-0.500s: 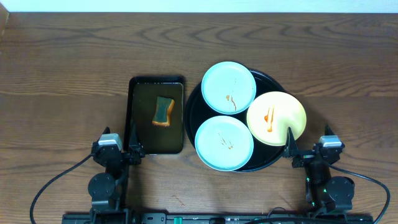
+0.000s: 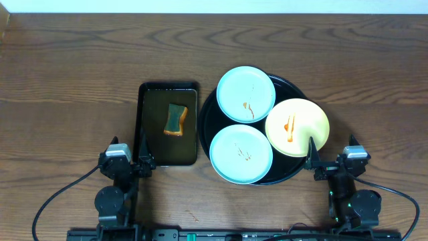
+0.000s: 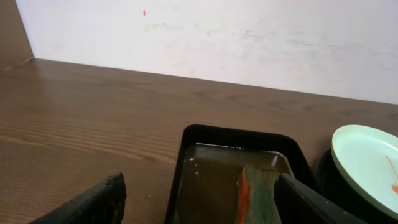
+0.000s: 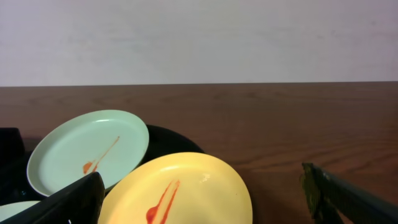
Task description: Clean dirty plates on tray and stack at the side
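The right pincer (image 4: pixel 202 177) stands spread as wide as it goes and holds nothing. Just ahead of it lies the pale yellow round plate (image 2: pixel 297 127) with an orange-brown streak. In the overhead view one finger (image 2: pixel 311 150) crosses that plate's near edge; whether it touches cannot be told.

The left pincer (image 3: pixel 199 183) is also wide open and empty. It sits at the near end of a small rectangular black tray (image 2: pixel 168 86), where a green and orange sponge (image 2: pixel 176 119) lies in brownish liquid.

The yellow plate rests on the right of the large round glossy black tray (image 2: pixel 301 90), overhanging its rim. Two pale mint-blue plates share that tray, one at the far side (image 2: pixel 245 94) and one at the near side (image 2: pixel 241 154), each streaked and each touching or overlapping the yellow one. The two trays sit just beside each other. The brown wooden table (image 2: pixel 80 67) lies open to the left, right and far side.
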